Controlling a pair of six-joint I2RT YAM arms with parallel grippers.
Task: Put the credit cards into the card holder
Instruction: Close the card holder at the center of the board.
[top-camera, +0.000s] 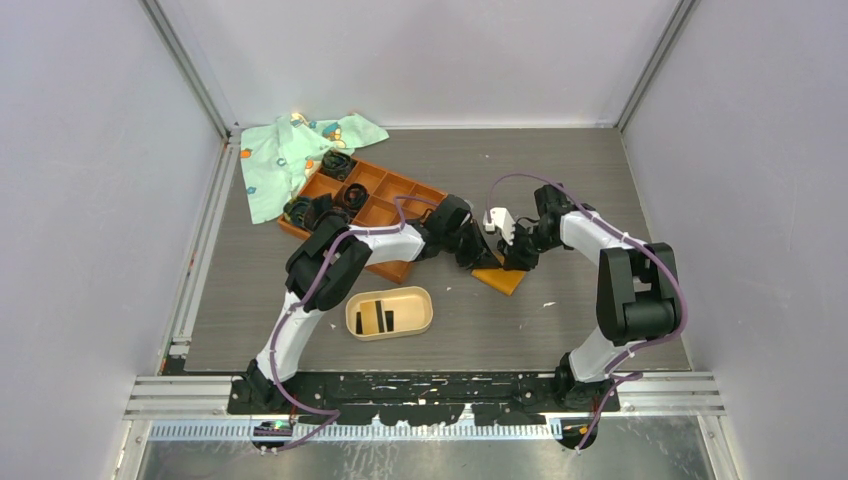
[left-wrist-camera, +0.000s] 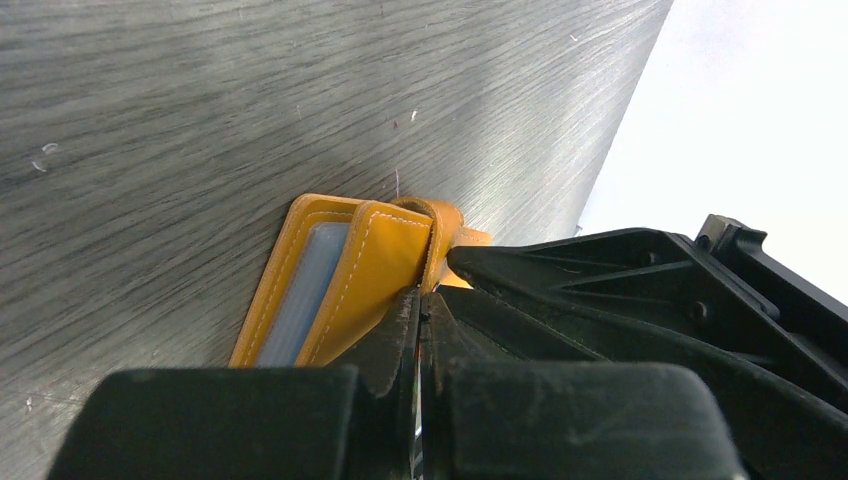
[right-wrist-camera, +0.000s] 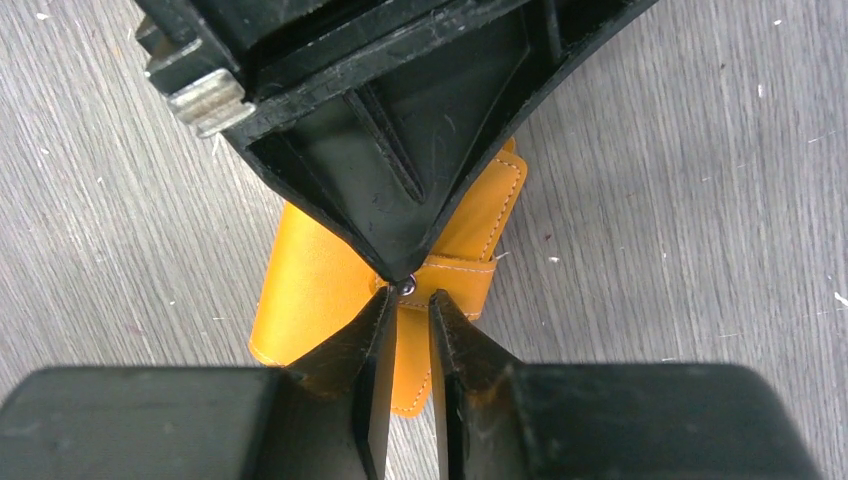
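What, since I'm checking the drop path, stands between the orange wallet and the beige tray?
Nothing visible. The table between the wallet and the tray is bare. The left arm arches beyond the tray, off that strip.

The desk has a grey wood-grain top marked with scattered pale specks and fine scratches. Plain, pale walls enclose it on three sides: a back wall, a left wall and a right wall. Aluminium posts stand in both rear corners. A metal rail borders the left edge, and further rails run along the near edge. Lighting is even and diffuse.
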